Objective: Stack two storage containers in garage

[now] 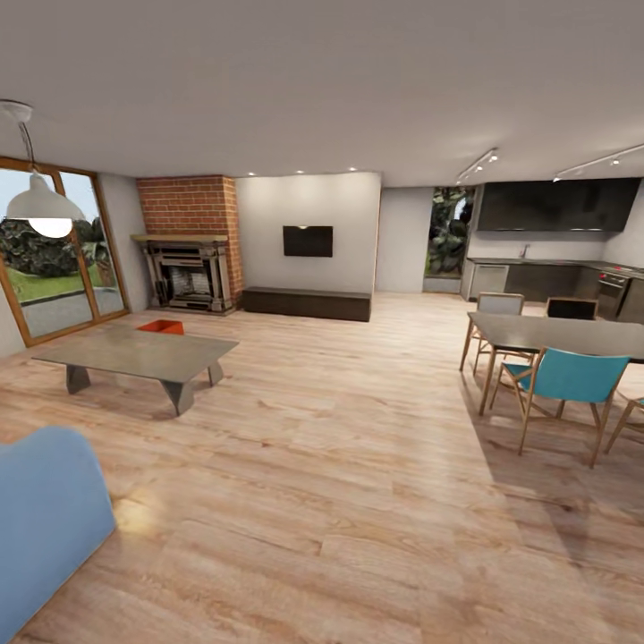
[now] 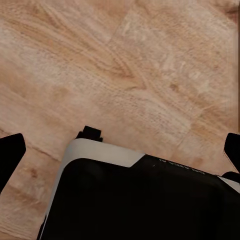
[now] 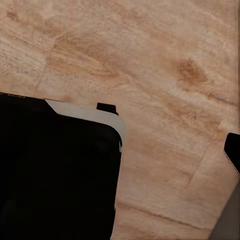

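An orange-red storage container (image 1: pixel 162 327) sits on the light wood floor (image 1: pixel 358 465) behind the low grey coffee table (image 1: pixel 134 354), before the brick fireplace (image 1: pixel 189 243); its long axis and contents cannot be told. A blue sofa (image 1: pixel 45 519) is nearest. The left gripper (image 2: pixel 120 150) is spread wide; the right gripper's (image 3: pixel 232 152) state cannot be told.

We note one orange-red container (image 1: pixel 162 327) far left, mostly hidden behind the low surface (image 1: pixel 134 351). The blue sofa (image 1: pixel 45 519) is cut off at the near-left edge. In both wrist views, pincer fingers (image 2: pixel 10 152) are cropped; the left pair is spread wide, the right's spread is indeterminable.
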